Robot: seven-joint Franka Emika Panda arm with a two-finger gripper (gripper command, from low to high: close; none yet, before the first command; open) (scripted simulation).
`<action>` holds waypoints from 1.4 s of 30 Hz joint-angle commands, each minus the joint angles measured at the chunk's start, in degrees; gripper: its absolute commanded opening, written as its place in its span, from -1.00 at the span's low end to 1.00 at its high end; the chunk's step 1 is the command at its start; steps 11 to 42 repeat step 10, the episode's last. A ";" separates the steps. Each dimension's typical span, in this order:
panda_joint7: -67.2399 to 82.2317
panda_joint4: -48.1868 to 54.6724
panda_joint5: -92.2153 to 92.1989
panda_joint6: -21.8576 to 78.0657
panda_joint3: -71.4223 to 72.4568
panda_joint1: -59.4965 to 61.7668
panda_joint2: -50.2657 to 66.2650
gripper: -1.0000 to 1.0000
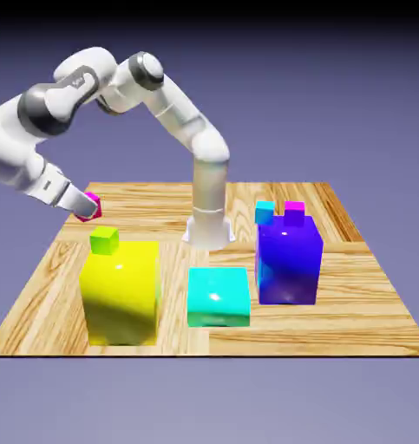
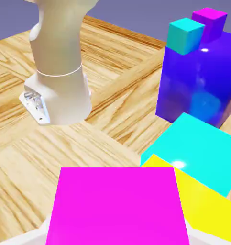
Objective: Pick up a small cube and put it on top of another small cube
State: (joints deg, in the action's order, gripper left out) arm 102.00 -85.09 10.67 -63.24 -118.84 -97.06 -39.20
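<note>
Pale wood planks with a bold grain cover the table point(image 1: 221, 341), against a plain blue-violet backdrop point(image 1: 360, 104). Above its far part, toward the exterior view's left, the fingers point(image 1: 89, 208) are pinching a small pink cube point(image 1: 94, 200), which looks tilted there. In the hand view, that cube fills the space between the fingers, large and bright magenta.

Just below the fingers in the exterior view, a lime-green cube point(image 1: 104, 240) sits on top of a big yellow block point(image 1: 121, 299), apart from the pink cube. Farther from the fingers, toward the exterior view's right and lower down, a low cyan block point(image 1: 218, 299) lies on the table. Well apart from the fingers, beyond it on that side, stands a tall purple block point(image 1: 288, 264) carrying two small cubes side by side: a cyan cube point(image 1: 265, 212) near one edge and a magenta cube point(image 1: 294, 213). Also to the exterior view's right of the fingers is the white base point(image 1: 209, 230) of the arm point(image 1: 180, 111), which arches above them.
</note>
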 commanded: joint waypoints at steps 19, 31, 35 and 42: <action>1.02 -11.16 -0.61 -7.79 1.28 4.57 2.60 1.00; 1.02 -11.16 -0.61 -7.79 1.28 4.57 2.60 1.00; 1.02 -11.16 -0.61 -7.79 1.28 4.57 2.60 1.00; 1.02 -11.16 -0.61 -7.79 1.28 4.57 2.60 1.00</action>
